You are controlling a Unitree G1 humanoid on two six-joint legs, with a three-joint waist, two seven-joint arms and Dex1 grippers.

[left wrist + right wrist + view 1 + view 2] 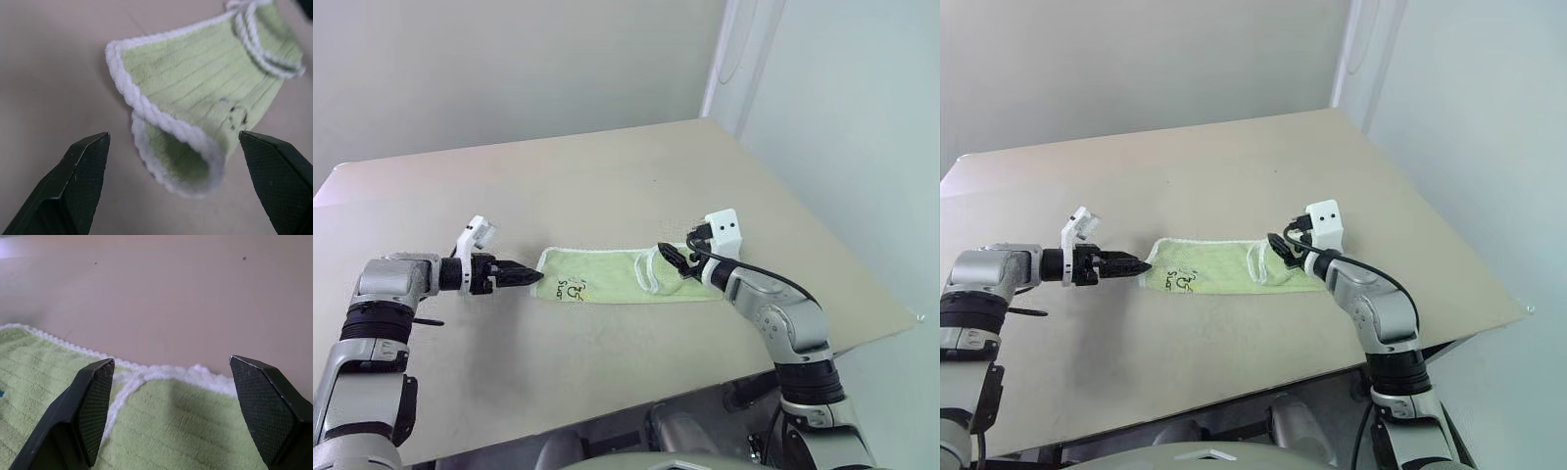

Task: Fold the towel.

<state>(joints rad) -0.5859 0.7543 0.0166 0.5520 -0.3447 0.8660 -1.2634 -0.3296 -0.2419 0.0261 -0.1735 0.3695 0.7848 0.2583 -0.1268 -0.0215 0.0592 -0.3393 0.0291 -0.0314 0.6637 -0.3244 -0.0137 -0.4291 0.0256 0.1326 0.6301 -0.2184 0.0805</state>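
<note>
Head views, towel: the towel [626,275] lay as a long folded strip on the near half of the table [607,176], running left to right, with its dark printed figure [576,290] near the left end and white edging along the rims.
Head views, left gripper: the left gripper [530,277] pointed at the towel's left end, its tips just beside the cloth; it carried nothing.
Head views, right gripper: the right gripper [674,258] hung over the right part of the towel, where a white-edged flap was doubled back; whether it touched the cloth could not be told.
Left wrist view, towel: the left end of the towel [205,107] showed as two layers gaping apart, white edging curling round the mouth of the fold.
Left wrist view, left fingers: the fingers [73,191] stood wide apart, either side of that end, clear of the cloth.
Right wrist view, towel: the towel [161,431] lay under the gripper, its white edge against bare table.
Right wrist view, right fingers: the fingers [274,416] were spread wide, with nothing between them.
</note>
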